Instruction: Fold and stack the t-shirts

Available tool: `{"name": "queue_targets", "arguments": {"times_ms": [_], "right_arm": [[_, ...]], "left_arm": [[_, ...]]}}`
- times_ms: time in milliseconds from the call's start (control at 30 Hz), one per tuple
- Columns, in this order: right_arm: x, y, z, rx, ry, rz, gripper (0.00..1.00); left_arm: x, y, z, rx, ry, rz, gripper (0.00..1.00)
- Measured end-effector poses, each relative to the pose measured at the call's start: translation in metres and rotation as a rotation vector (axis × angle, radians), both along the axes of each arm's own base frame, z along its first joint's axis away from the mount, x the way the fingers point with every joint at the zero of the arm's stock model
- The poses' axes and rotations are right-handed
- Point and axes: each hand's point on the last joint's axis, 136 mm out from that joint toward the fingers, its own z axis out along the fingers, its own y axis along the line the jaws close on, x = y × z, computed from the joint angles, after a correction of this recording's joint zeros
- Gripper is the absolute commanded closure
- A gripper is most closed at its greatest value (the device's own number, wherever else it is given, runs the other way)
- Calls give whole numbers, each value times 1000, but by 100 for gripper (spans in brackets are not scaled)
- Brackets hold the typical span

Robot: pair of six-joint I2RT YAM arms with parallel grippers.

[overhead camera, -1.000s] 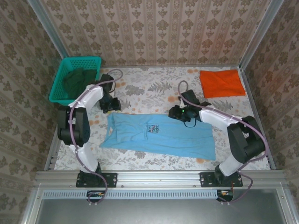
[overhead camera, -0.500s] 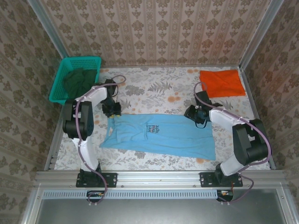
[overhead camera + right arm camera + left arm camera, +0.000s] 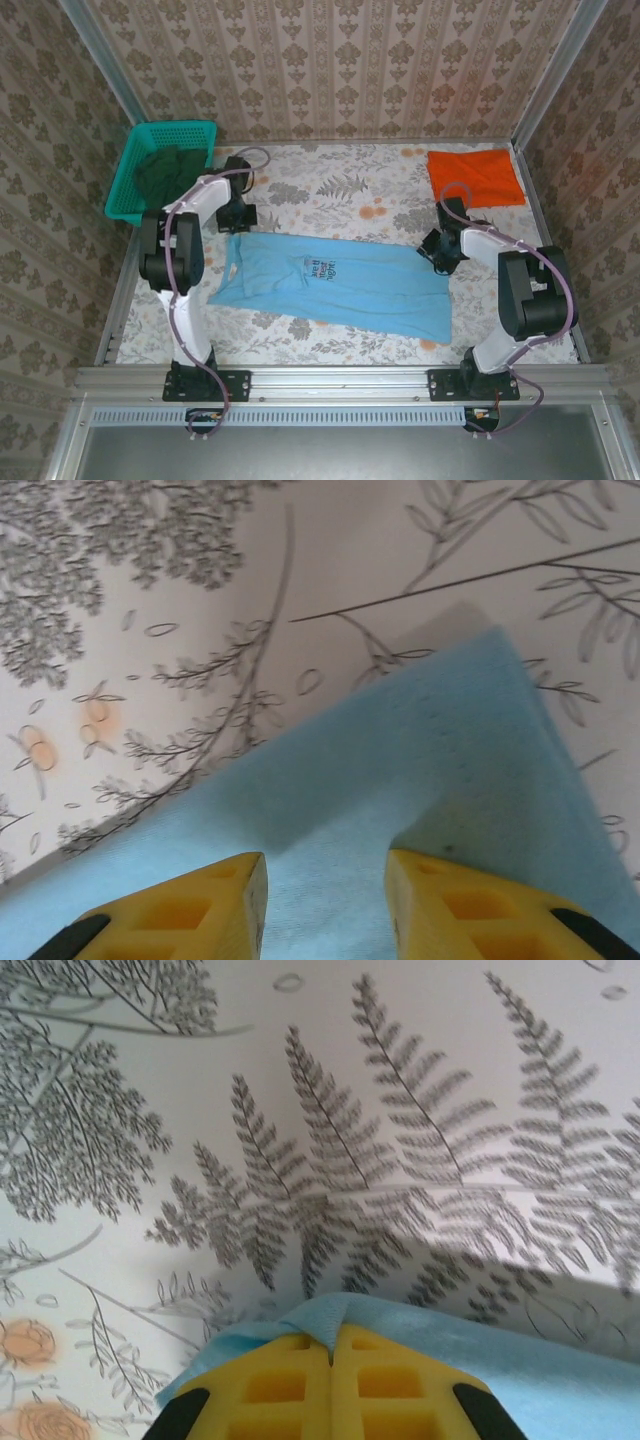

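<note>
1. The left gripper (image 3: 238, 220) (image 3: 332, 1360) is closed. Its yellow fingers (image 3: 275, 1390) are pressed together on a raised fold of the light-blue cloth t-shirt (image 3: 330, 280) (image 3: 560, 1380) (in the left wrist view the cloth peaks right at the fingertips).
2. From this gripper the light-blue cloth t-shirt spreads across toward the right gripper (image 3: 438, 252) (image 3: 325, 900). It lies mostly flat, chest lettering upward, on the fern-and-flower printed tablecloth (image 3: 330, 190) (image 3: 300, 1080) (image 3: 150, 600).
3. The jaws of the right gripper stand partly apart. Its yellow fingers (image 3: 190, 920) sit either side of a flat strip of the blue cloth (image 3: 400, 800).
4. A corner of the shirt lies just ahead of the right fingertips, with bare tablecloth beyond it. Whether those tips press on the fabric cannot be told.
5. The bright-orange cloth t-shirt (image 3: 475, 178) lies folded flat beyond the right gripper, toward the far right corner. It is well apart from the blue one.
6. A teal plastic basket (image 3: 172, 126) stands just beyond the left gripper, on its outer side, and holds a dark green garment (image 3: 168, 172).
</note>
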Motion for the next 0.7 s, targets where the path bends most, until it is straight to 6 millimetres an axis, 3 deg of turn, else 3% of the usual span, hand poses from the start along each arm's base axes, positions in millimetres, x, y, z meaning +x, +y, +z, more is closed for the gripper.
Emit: {"name": "queue_targets", "arguments": {"times_ms": [233,467,567,700], "right_arm": [[1,-11,-1,13,5,-47,60],[1,-15,1,26,0,-59,54],[-1,-16,7,25,-4,-56,52],[0,-15,32,27,-76,-48,51]], "left_arm": [[30,13,-9,92,-14,33,76],[60,17,22,118,-94,63,60],[63,6,34,100,-121,46,55],[47,-27,53,36,-131,-5,55]]}}
